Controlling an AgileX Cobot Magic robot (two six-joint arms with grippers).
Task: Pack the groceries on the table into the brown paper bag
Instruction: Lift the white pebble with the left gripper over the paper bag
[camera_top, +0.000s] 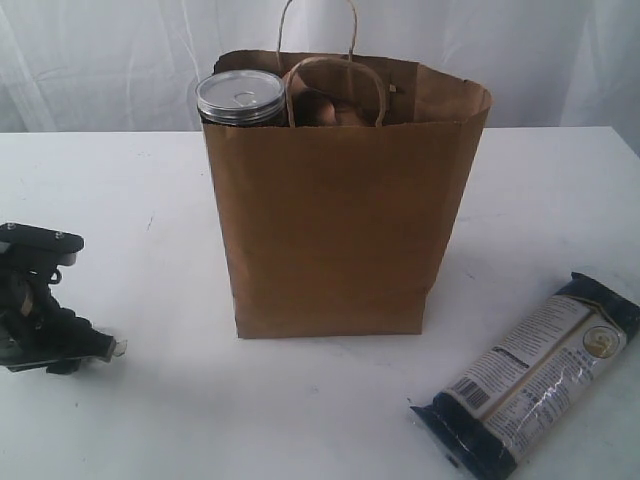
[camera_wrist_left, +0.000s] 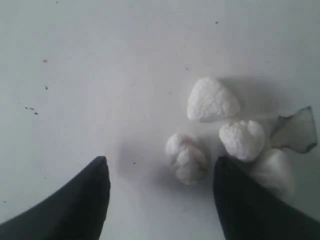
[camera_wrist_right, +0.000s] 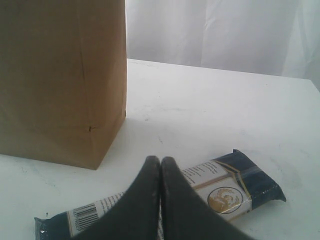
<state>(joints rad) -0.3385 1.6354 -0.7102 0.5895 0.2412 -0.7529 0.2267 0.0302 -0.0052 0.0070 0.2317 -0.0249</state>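
Packet: the long dark-blue packet (camera_top: 530, 375) lies flat on the table (camera_top: 150, 420) at 4 o'clock from the brown paper bag (camera_top: 340, 230). It is the only grocery we see outside the bag.
Long axis: we read it as running 8 o'clock to 2 o'clock in the exterior view, crosswise to the right fingers.
Right gripper (camera_wrist_right: 160, 162): its fingers are pressed together and empty, held back short of the packet. We judge this the nearer arm, and it must spread before gripping.
Left gripper (camera_wrist_left: 162, 162): its fingers are spread and hold nothing, low over small white lumps (camera_wrist_left: 212, 100) at 8 o'clock from the bag, well apart from the packet.
Surface: smooth white tabletop, bare around the packet.
Bag: it stands upright with its mouth open, and a silver pull-tab can (camera_top: 240, 98) shows at its 11 o'clock corner. We judge there is room toward 1 o'clock.
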